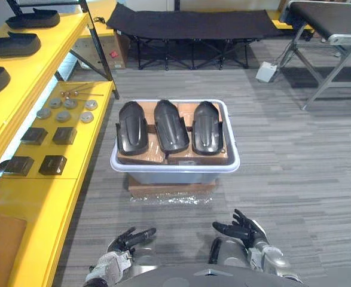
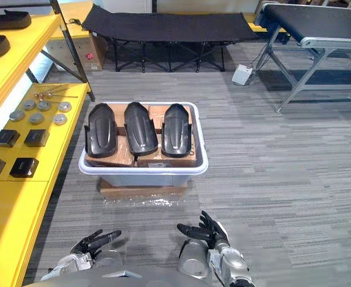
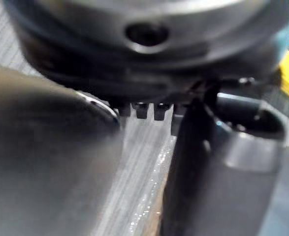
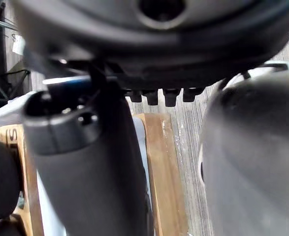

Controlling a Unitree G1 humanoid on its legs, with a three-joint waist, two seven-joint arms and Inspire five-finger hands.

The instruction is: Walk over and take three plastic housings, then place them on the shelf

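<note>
Three plastic housings sit side by side in the bin; I see my left hand and right hand loosely spread, empty.

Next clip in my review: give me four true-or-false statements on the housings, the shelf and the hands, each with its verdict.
1. Three housings lie side by side in the bin. True.
2. The left hand holds a housing. False: it is empty, with relaxed fingers.
3. The yellow shelf stands to the robot's right. False: it is on the left.
4. The right hand is open, short of the bin. True.
</note>
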